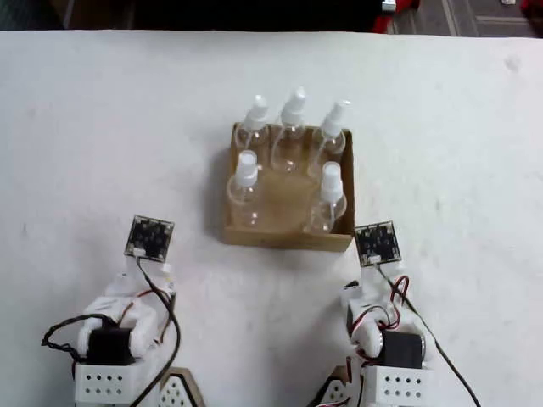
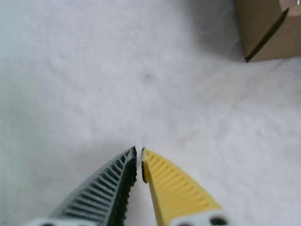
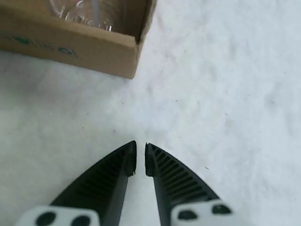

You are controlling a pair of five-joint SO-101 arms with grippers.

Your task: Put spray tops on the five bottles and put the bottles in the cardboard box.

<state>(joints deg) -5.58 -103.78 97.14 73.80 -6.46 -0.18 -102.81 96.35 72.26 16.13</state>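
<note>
Five clear bottles (image 1: 290,140) are standing upright inside the cardboard box (image 1: 288,238) in the middle of the white table (image 1: 102,127). Three are lining the far side of the box and two are occupying its near corners, with bare box floor showing between the near pair. Each bottle is wearing a white spray top (image 1: 256,108).

You are holding both arms folded back at the near edge of the table, well apart from the box. The left arm (image 1: 127,318) is sitting to one side of it and the right arm (image 1: 382,326) to the other.

In the left wrist view, your left gripper (image 2: 138,153) is pointing down at bare table. Its grey finger (image 2: 108,188) and yellow finger (image 2: 174,188) are meeting at the tips and are clenched on nothing. A corner of the box (image 2: 268,28) is showing farther off.

In the right wrist view, your right gripper (image 3: 140,148) is likewise resting closed and empty over the table, with its two black fingers (image 3: 174,179) nearly touching at the tips. The near corner of the box (image 3: 70,44) is lying beyond it, and the base of one bottle (image 3: 89,9) is showing above the box wall.
</note>
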